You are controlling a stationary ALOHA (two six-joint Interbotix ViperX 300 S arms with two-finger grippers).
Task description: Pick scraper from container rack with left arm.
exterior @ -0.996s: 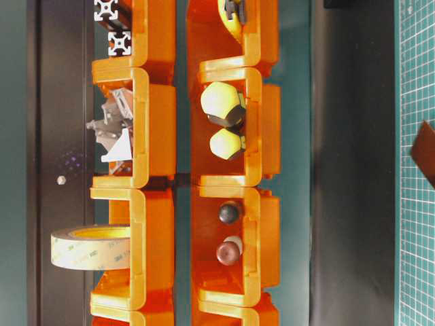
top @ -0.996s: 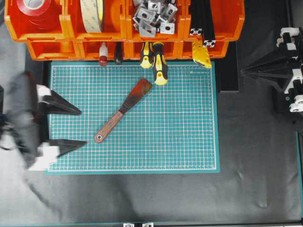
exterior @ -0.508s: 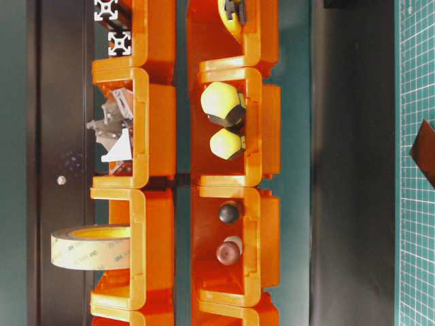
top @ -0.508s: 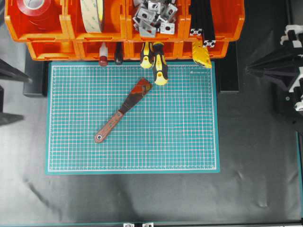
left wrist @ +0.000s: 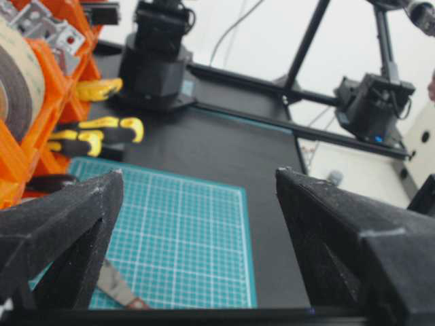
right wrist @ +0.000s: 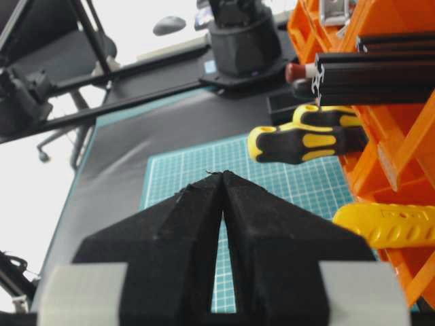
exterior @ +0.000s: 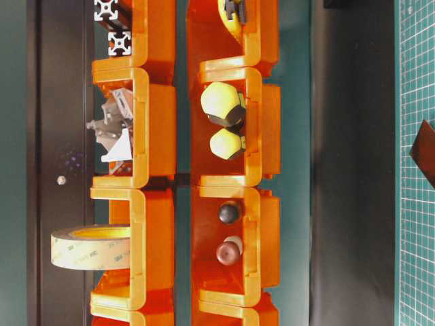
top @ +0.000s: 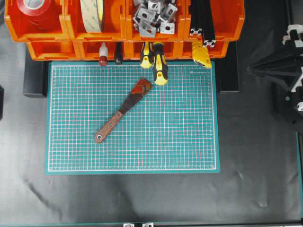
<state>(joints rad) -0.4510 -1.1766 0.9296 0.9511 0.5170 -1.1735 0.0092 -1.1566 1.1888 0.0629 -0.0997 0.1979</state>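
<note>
The scraper point(top: 122, 110) lies flat and diagonal on the green cutting mat point(top: 189, 142), its reddish-brown wooden handle pointing to the near left, hole at the end, and its rusty blade angled to the far right, just short of the yellow-and-black screwdriver handles point(top: 159, 64) that jut from the container rack point(top: 52, 45). The orange rack spans the far edge of the mat; its upper bins hold a roll of red tape point(top: 35, 7), a roll of beige tape point(top: 92, 14), metal brackets point(top: 154, 16) and black aluminium extrusions point(top: 201, 21), while a red-knobbed tool point(top: 102, 60) pokes from a lower bin. The scraper rests outside the bins, touched by neither arm. In the left wrist view the left gripper point(left wrist: 197, 204) hangs with its black foam-faced fingers point(left wrist: 64, 224) spread wide and nothing between them, looking across the mat, with a sliver of the scraper's blade just visible near the bottom edge; in the overhead view that gripper is off the left border. The right gripper point(right wrist: 222, 178) sits at the right side of the black table point(top: 255, 165), its two fingertips pressed together in a point with nothing in them, well apart from the scraper.
</note>
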